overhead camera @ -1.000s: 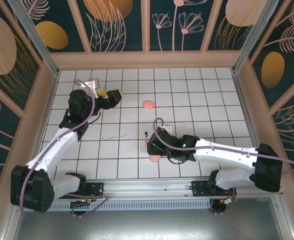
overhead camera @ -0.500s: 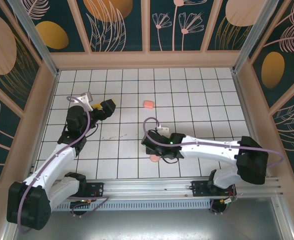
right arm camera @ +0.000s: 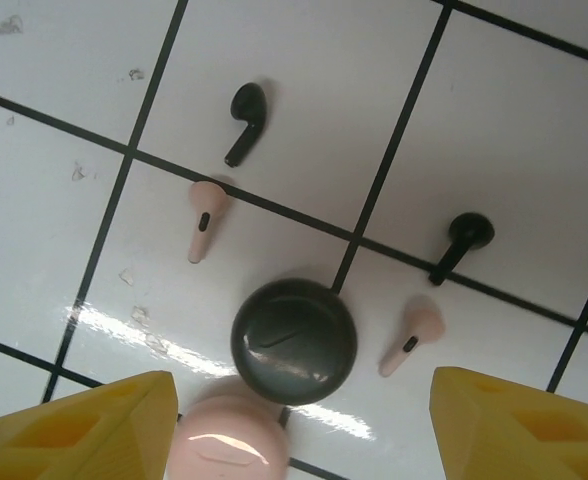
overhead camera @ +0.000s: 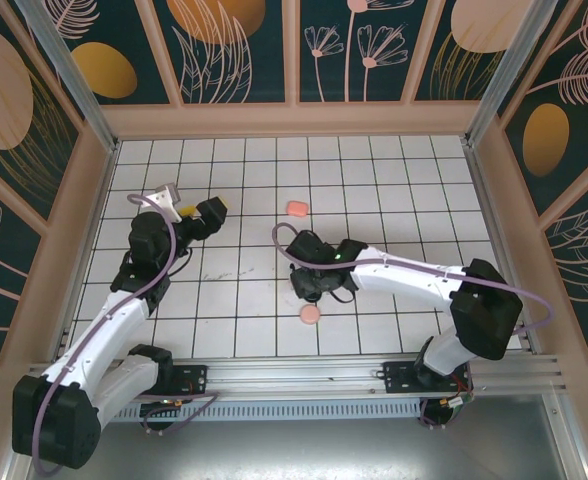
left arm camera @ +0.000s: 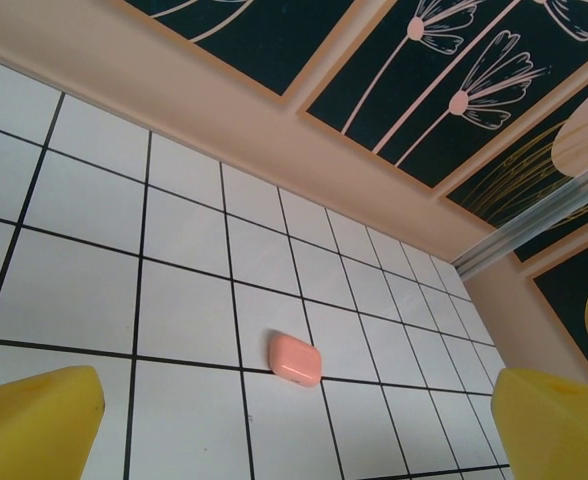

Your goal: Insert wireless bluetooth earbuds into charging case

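Note:
In the right wrist view two black earbuds [right arm camera: 246,112] [right arm camera: 464,240] and two pink earbuds [right arm camera: 204,218] [right arm camera: 414,335] lie loose on the white tiles. Between them sits a round dark charging case [right arm camera: 294,340], closed, and a round pink case [right arm camera: 232,440] touches its near edge. My right gripper [right arm camera: 302,405] hangs open above both cases, holding nothing. From above, the right gripper [overhead camera: 312,287] is at mid-floor, just beyond the pink case [overhead camera: 310,314]. My left gripper [overhead camera: 210,212] is open and empty, facing a closed salmon case [left arm camera: 295,359] [overhead camera: 296,209].
Patterned walls with pale wooden frames [overhead camera: 294,118] enclose the tiled floor [overhead camera: 394,190] on three sides. A metal rail [overhead camera: 304,375] runs along the near edge by the arm bases. Open tiles lie to the back and right.
The right arm has swung in and its gripper has shifted slightly away from me, uncovering the pink case. The left gripper has drawn back a little toward the near left.

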Controlling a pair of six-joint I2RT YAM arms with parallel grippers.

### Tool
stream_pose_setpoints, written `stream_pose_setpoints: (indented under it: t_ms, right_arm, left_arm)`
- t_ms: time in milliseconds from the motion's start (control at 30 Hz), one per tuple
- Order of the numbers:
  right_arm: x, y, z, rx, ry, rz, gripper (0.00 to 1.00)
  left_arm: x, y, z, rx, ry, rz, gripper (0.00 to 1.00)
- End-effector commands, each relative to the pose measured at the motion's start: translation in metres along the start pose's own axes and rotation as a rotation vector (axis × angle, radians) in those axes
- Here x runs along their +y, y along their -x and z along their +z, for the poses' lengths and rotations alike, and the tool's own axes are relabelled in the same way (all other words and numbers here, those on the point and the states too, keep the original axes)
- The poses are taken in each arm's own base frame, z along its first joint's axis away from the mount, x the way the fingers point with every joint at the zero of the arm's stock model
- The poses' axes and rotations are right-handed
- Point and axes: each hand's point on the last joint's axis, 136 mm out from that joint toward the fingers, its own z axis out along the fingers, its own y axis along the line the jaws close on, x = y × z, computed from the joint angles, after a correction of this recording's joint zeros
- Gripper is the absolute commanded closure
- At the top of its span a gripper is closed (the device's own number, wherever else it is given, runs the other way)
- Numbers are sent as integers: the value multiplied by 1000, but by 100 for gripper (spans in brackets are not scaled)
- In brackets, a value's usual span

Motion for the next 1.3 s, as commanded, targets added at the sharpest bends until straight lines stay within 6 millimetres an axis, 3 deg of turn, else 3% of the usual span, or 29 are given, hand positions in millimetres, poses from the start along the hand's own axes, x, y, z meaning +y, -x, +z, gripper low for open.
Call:
stream_pose_setpoints:
  t_ms: [0, 200, 467, 1267]
  right_arm:
    - [4, 4, -3, 48, 49, -130, 32]
    - [-1, -4, 17, 120, 24, -172, 35]
    - [1, -9, 37, 162, 25, -196, 37]
    - [6, -15, 64, 214, 55, -208, 39]
  left_arm:
    - [-5, 17, -8, -61, 10, 19, 1]
    - [0, 21, -7, -99, 27, -12, 1]
    - [-10, 23, -1, -80, -7, 18, 1]
    - [-14, 21, 9, -54, -39, 17, 1]
